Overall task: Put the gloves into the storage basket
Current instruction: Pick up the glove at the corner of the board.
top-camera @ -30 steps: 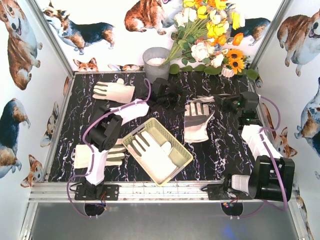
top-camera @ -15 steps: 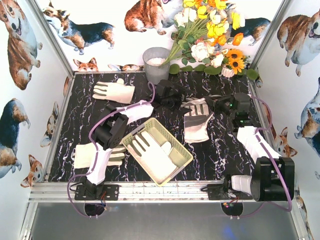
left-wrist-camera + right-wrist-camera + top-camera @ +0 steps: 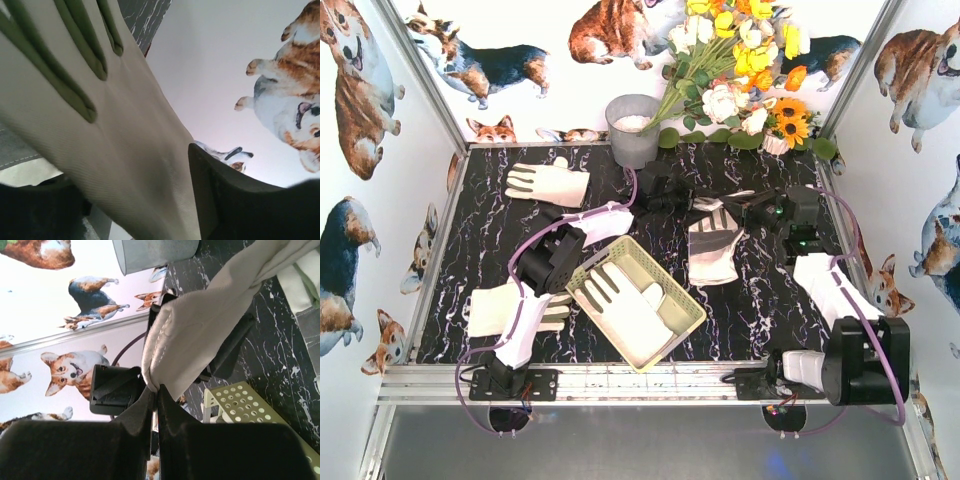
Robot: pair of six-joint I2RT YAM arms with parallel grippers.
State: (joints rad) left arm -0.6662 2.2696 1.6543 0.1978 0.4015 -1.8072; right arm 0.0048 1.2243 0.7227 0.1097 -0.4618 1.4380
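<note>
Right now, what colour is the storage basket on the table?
The storage basket is pale yellow-green; the top external view shows it best.

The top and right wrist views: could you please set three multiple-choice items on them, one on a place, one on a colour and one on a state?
1. Where does the grey metal bucket stand?
A. At the near edge, between the arm bases.
B. At the table's far edge, beside the flowers.
C. At the left edge.

2. What colour is the storage basket?
A. Red.
B. Blue.
C. Pale yellow-green.

3. How is the right gripper?
A. Shut on a glove.
B. Wide open.
C. Shut on nothing.

Key:
1 B: the top view shows it at the back by the flowers.
2 C: its slotted walls are that colour.
3 A: cream fabric is pinched between the fingers.
</note>
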